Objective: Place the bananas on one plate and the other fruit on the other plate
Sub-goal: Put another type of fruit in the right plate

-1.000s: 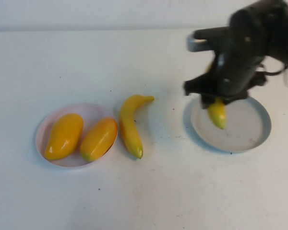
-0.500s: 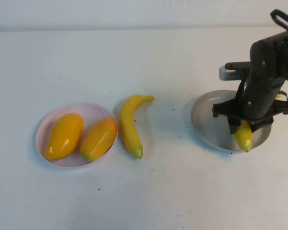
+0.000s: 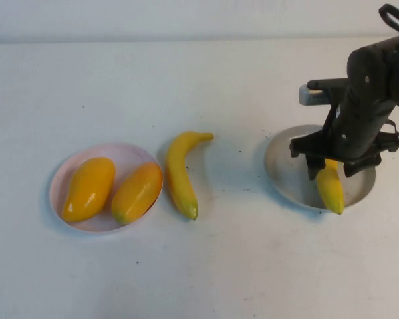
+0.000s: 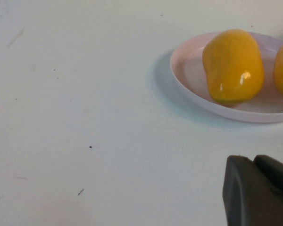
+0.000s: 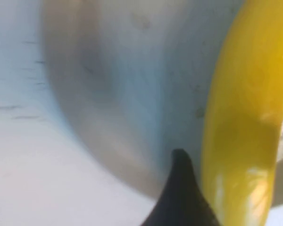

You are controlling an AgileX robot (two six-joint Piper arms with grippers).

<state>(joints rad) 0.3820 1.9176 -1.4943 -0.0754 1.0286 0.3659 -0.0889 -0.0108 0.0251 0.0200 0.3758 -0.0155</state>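
One banana (image 3: 331, 189) lies on the grey-blue plate (image 3: 286, 166) at the right. My right gripper (image 3: 332, 169) stands over it, open, its fingers spread wider than the fruit. In the right wrist view one dark fingertip (image 5: 181, 188) sits beside that banana (image 5: 245, 117). The second banana (image 3: 179, 174) lies on the table just right of the pink plate (image 3: 123, 154). That plate holds two orange-yellow fruits (image 3: 88, 189) (image 3: 137, 193). My left gripper (image 4: 252, 162) is shut and empty, low over the table near the pink plate (image 4: 188, 80).
White tabletop all round. The table's far edge meets a pale wall at the top of the high view. A wide stretch of table, with the second banana on it, separates the two plates.
My right gripper carried the banana rightward and down onto the grey-blue plate, then opened and let it go. The other fruit and the left gripper have not moved.
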